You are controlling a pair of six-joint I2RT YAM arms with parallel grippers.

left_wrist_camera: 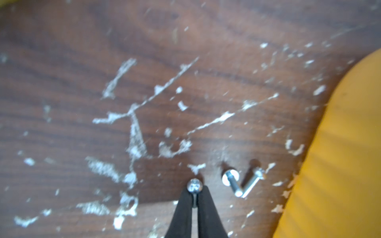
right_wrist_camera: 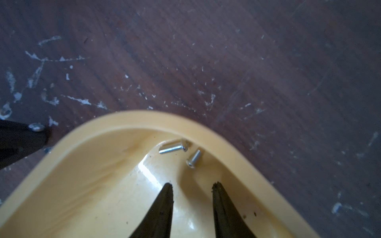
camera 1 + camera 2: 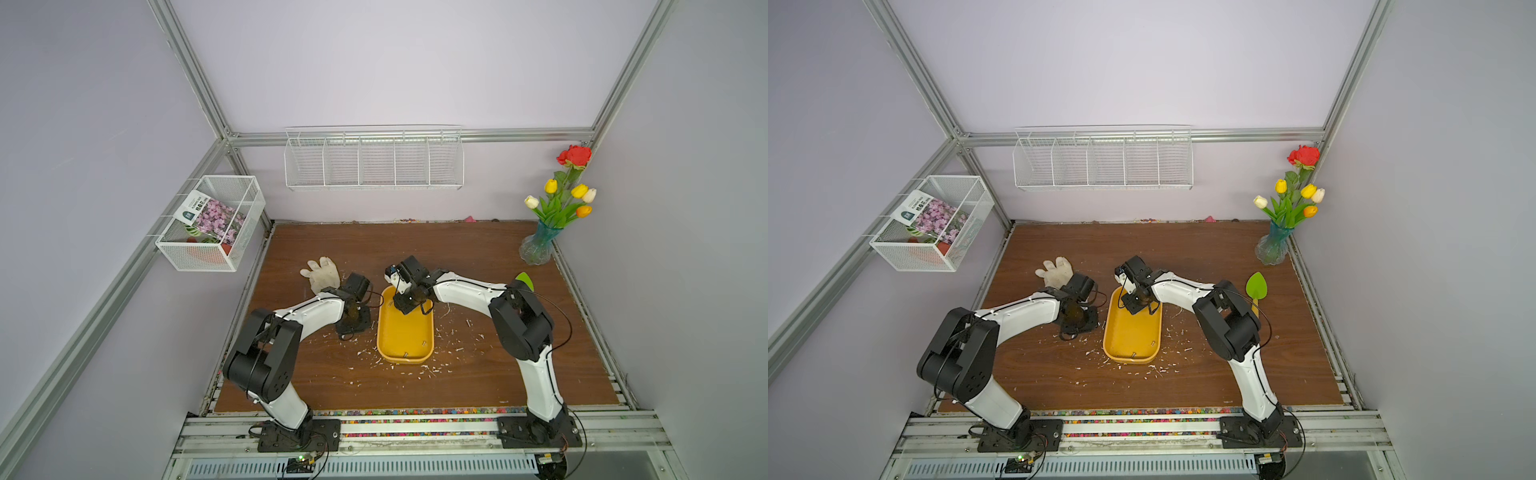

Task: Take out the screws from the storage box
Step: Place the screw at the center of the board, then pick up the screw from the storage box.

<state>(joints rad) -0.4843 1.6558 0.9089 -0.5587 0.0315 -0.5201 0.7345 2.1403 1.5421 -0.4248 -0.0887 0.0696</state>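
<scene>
Screws (image 2: 174, 148): we see two in the far-left corner of the storage box (image 2: 144, 119), right end effector (image 2: 191, 184) just short of them, jaws apart. Left end effector (image 1: 195, 191) is clamped on one screw (image 1: 194, 185) over the worktop (image 1: 185, 41), two loose screws (image 1: 232, 181) beside it, just outside the box's left edge.

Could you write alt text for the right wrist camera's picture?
The right gripper is open over a rounded corner of the yellow storage box, where two small silver screws lie loose. Beyond is a wooden table flecked with white shreds.
</scene>
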